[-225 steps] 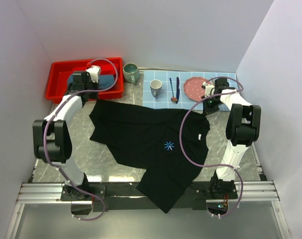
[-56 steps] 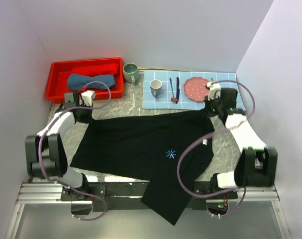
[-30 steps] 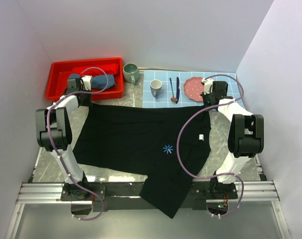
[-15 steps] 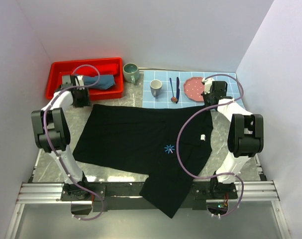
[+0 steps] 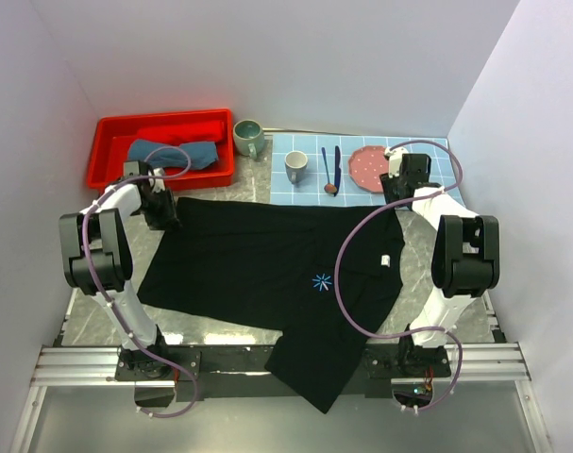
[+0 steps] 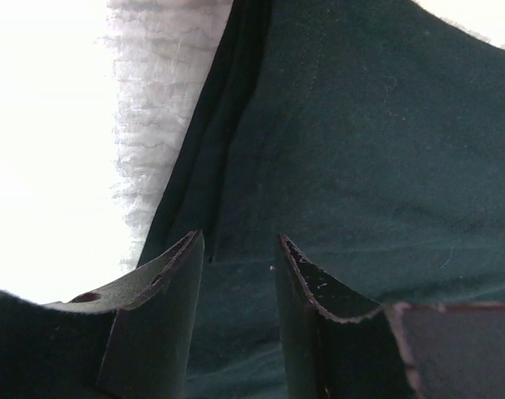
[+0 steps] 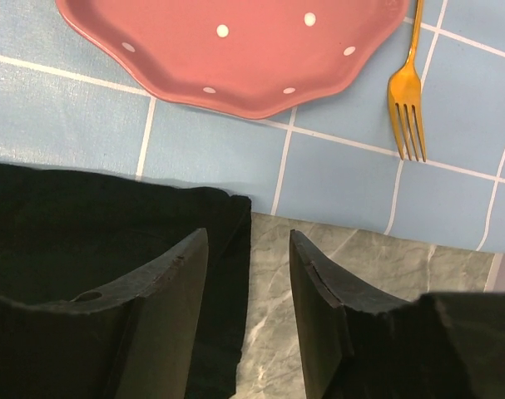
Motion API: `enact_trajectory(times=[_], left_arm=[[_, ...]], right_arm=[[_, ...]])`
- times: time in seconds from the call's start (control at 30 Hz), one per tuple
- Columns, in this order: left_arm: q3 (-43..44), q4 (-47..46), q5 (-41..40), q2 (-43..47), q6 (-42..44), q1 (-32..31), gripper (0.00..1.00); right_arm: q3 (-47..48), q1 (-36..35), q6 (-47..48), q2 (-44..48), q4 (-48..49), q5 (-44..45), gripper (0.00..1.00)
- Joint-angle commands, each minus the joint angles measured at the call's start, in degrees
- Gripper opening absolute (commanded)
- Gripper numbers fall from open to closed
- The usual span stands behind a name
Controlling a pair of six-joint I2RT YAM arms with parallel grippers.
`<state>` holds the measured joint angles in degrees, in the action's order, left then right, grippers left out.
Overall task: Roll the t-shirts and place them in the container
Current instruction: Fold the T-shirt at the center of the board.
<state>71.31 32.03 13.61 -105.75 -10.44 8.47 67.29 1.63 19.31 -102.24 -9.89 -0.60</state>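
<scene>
The blue shirt sits rolled in the red bin, upper left. The black shirt lies flat mid-frame, not yet rolled. The left pincer and right pincer are both released.

We see plain pale walls at the back, left and right, closing in a grey marbled tabletop. Aluminium rails run along its near edge. The light is soft and even, with faint shadows.
</scene>
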Motion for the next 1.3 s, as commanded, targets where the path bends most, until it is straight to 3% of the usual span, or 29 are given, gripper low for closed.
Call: enact_trajectory(times=[0.0, 0.2, 0.37, 0.47, 0.77, 1.27], left_arm=[[-0.2, 0.92, -0.77, 0.46, -0.73, -0.12, 0.45], [-1.17, 1.02, 0.89, -0.77, -1.25, -0.03, 0.41], [-0.74, 1.28, 2.56, -2.52, -0.73, -0.03, 0.24], [-0.03, 1.72, 1.87, -2.62, -0.64, -0.12, 0.01], [10.24, 12.88, 1.16, -4.46, 5.77, 1.81, 0.01], [12.54, 16.57, -4.55, -5.07, 9.82, 2.08, 0.01]], right_arm=[[0.65, -0.57, -1.38, 2.92, 1.46, 0.78, 0.52], [0.21, -1.1, -2.61, 5.38, 0.66, -0.45, 0.52], [0.92, -1.36, -2.96, 7.05, -1.44, -1.86, 0.52], [0.57, -1.36, -3.05, 8.02, -1.71, -1.77, 0.52], [-1.37, -1.36, -3.4, 9.51, -1.1, -1.95, 0.53], [-3.13, -3.47, -2.0, 11.44, -3.28, -3.17, 0.53]])
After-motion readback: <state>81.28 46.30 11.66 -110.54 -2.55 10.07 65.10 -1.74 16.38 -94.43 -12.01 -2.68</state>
